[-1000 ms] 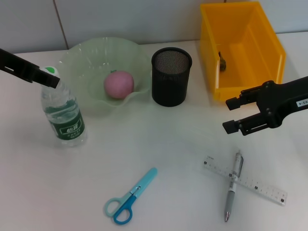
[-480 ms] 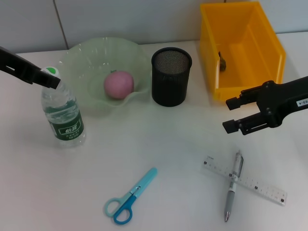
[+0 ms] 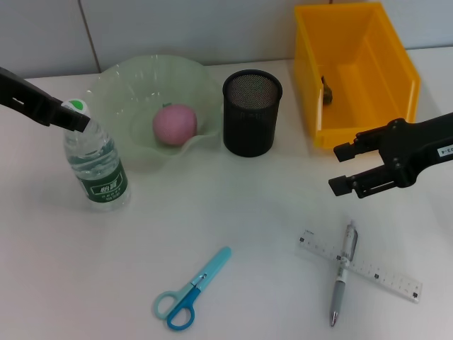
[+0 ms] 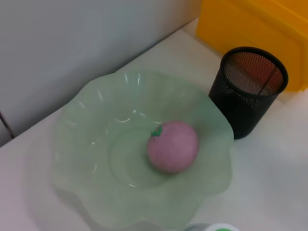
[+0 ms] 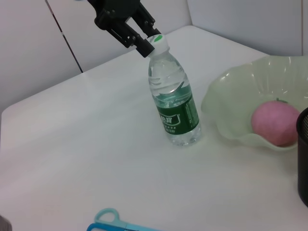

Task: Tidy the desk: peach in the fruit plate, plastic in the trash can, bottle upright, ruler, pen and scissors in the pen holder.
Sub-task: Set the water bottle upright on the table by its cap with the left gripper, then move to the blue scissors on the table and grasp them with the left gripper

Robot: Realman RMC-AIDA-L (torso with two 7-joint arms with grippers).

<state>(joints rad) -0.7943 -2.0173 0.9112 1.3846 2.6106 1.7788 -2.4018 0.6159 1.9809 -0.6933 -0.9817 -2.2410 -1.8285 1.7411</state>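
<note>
Bottle (image 3: 97, 167) stands upright near the surface's left edge, its cap pinched by the left gripper (image 3: 76, 117) fingers. Releasing off-centre could topple it toward the fruit plate (image 3: 134, 78). Right gripper (image 3: 341, 168) hovers, fingers spread.

head view: high, looks forward and down over whole white desk (image 3: 233, 205). left wrist view: close, steeply down on green fruit plate (image 4: 86, 144) with peach (image 4: 172, 146), mesh pen holder (image 4: 250, 91) beside. right wrist view: low, oblique across desk toward water bottle (image 5: 174, 101). all three share fruit plate, peach, pen holder; bottle cap just visible in left wrist view.
</note>
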